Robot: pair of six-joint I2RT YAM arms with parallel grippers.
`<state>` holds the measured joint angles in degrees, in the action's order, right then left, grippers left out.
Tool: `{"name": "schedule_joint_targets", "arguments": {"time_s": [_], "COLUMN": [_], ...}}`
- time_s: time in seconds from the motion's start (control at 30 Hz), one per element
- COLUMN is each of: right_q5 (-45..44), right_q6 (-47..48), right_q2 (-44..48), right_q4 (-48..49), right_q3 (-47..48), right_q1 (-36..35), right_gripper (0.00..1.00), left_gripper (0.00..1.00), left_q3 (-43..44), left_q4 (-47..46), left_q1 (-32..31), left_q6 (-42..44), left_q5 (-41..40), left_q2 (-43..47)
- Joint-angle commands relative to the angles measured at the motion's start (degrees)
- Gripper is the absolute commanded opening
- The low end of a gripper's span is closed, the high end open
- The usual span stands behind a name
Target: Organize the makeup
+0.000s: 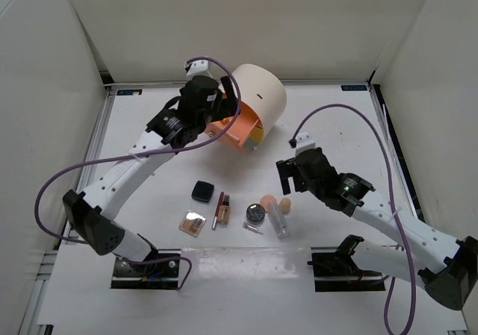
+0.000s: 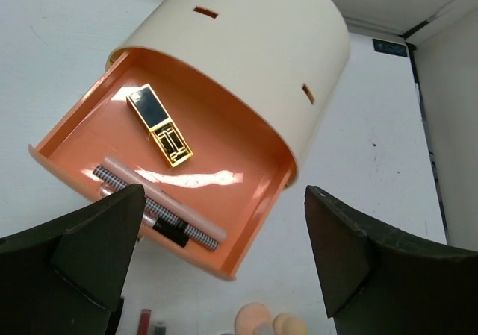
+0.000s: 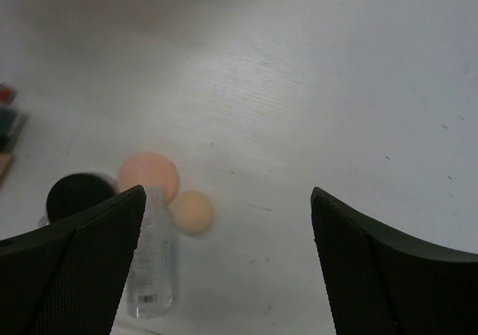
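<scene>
The makeup lies in a loose row at the table's front: black square compact (image 1: pixel 202 192), rose-gold palette (image 1: pixel 193 223), slim tube (image 1: pixel 219 210), round dark compact (image 1: pixel 255 214), two peach sponges (image 1: pixel 269 203), clear tube (image 1: pixel 279 221). My left gripper (image 1: pixel 220 122) is open and empty above the orange drawer (image 2: pixel 246 171), which is pulled out and holds a gold-black lipstick (image 2: pixel 159 124) and slim tubes (image 2: pixel 153 204). My right gripper (image 1: pixel 287 180) is open and empty, just above and behind the sponges (image 3: pixel 149 172) and the clear tube (image 3: pixel 153 260).
The cream cylinder box (image 1: pixel 258 100) stands at the back centre with its drawer open toward the left front. White walls enclose the table on three sides. Purple cables loop from both arms.
</scene>
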<state>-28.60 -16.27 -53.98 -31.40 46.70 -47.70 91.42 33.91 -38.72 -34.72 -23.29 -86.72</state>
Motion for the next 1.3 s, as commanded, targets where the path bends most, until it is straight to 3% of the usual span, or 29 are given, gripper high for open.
{"name": "schedule_joint_targets", "arguments": {"time_s": [0.0,0.13,0.27,0.33,0.5,0.63,0.73,0.93,1.2,1.27], "right_q5": [17.7,24.4,21.4,20.5,23.3,23.7,20.4,13.1,11.6,11.4], "right_q6": [8.3,10.7,11.2,10.7,8.9,8.2,7.5,5.0,5.0,5.0], "right_q2": [-3.0,-10.3,-15.1,-17.2,-21.2,-25.5,-28.3,-31.1,-30.9,-30.7], "right_q4": [3.1,5.9,7.8,9.6,14.9,16.8,18.2,21.6,21.0,20.5], "right_q3": [2.4,1.2,0.9,0.6,-2.2,-2.9,-2.6,-4.2,-8.1,-8.6], "right_q1": [-1.9,-8.5,-18.4,-23.2,-26.8,-26.8,-26.8,-26.8,-28.6,-29.5], "right_gripper": [0.92,0.89,0.87,0.81,0.68,0.58,0.62,0.6,0.37,0.24], "left_gripper": [0.98,0.98,0.98,0.98,0.98,0.98,0.98,0.98,0.98,0.98], "left_q3": [-1.7,-14.0,-23.8,-27.4,-37.9,-41.4,-42.4,-43.1,-41.8,-41.7], "left_q4": [1.4,1.8,9.0,13.5,17.2,19.9,20.2,19.9,21.6,21.3], "left_q1": [-1.9,-2.9,-3.1,-3.2,-5.2,-5.7,-5.5,-5.7,-5.7,-5.6], "left_q6": [4.5,7.8,2.9,0.3,-5.2,-8.4,-9.0,-9.3,-9.1,-8.7], "left_q5": [0.5,5.0,3.6,3.3,6.6,6.8,6.8,6.6,4.3,4.1], "left_q2": [7.9,17.0,24.8,28.5,33.9,35.7,36.2,35.6,34.7,34.7]}}
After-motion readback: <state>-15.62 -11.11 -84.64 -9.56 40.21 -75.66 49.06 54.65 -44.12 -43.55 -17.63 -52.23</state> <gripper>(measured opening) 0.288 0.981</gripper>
